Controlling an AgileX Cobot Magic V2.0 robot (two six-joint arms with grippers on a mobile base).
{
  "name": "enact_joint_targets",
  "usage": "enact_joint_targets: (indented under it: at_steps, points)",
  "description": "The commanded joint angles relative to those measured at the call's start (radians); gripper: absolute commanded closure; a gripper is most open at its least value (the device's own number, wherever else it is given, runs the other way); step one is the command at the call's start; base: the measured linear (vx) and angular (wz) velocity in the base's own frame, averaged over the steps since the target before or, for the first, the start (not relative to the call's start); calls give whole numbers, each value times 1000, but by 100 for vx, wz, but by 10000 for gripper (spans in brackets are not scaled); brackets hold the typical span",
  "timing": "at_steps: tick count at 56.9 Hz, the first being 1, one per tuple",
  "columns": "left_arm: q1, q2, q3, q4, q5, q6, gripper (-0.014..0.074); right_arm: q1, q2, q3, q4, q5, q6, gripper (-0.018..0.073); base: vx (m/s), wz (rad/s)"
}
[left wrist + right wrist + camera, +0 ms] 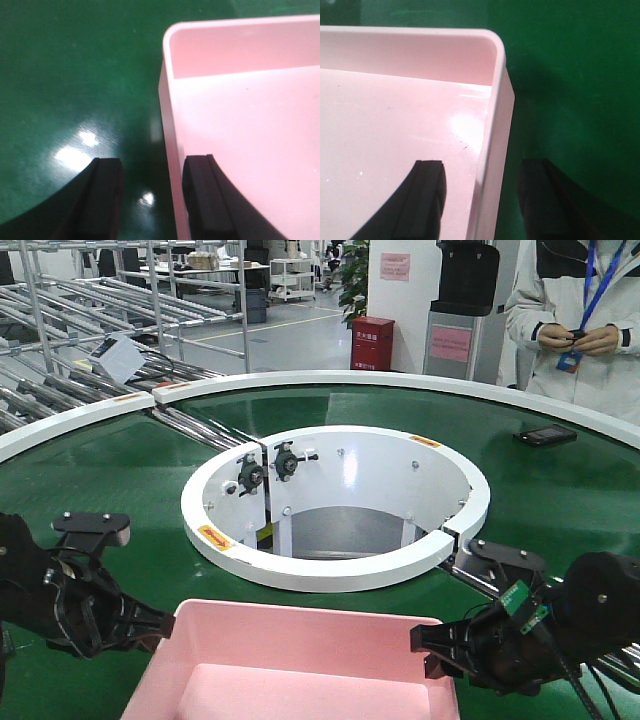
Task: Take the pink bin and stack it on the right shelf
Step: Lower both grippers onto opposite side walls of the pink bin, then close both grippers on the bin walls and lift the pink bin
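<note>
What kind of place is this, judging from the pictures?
Most likely a factory or logistics floor: a curved green conveyor belt rings a white hub, roller racks stand behind, and a person with a lanyard stands by.

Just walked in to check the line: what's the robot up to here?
The two-armed robot is lining up to grab the pink bin on the green conveyor belt. The left gripper straddles the bin's left wall and the right gripper its right wall, each with one finger inside and one outside. Both are open, with gaps showing, so nothing is clamped yet.
</note>
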Motion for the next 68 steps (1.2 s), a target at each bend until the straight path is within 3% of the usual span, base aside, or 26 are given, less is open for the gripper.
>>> enact_joint_targets:
  at_steps: [1, 11, 23, 38, 48, 62, 68]
  points:
    - [-5, -15, -37, -32, -31, 15, 178, 0, -13, -37, 24, -36, -25, 153, 0, 0]
    - [-5, 34, -37, -40, -20, 23, 178, 0, 21, -37, 40, -13, -57, 153, 0, 0]
    - [-5, 91, -33, -113, -4, 26, 178, 0, 64, -36, 47, -14, -57, 153, 0, 0]
    - [-5, 121, -33, -113, 38, 26, 196, 0, 75, -34, 51, -9, -57, 199, 0, 0]
    - [-5, 121, -33, -121, 46, 26, 307, 0, 75, -34, 52, -1, -57, 302, 0, 0]
    - [-5, 121, -33, -188, 98, 26, 609, -1, 65, -35, 89, -7, -57, 567, 0, 0]
    - [-5, 101, -34, -215, 164, 23, 605, -4, 22, -37, 97, -3, -57, 573, 0, 0]
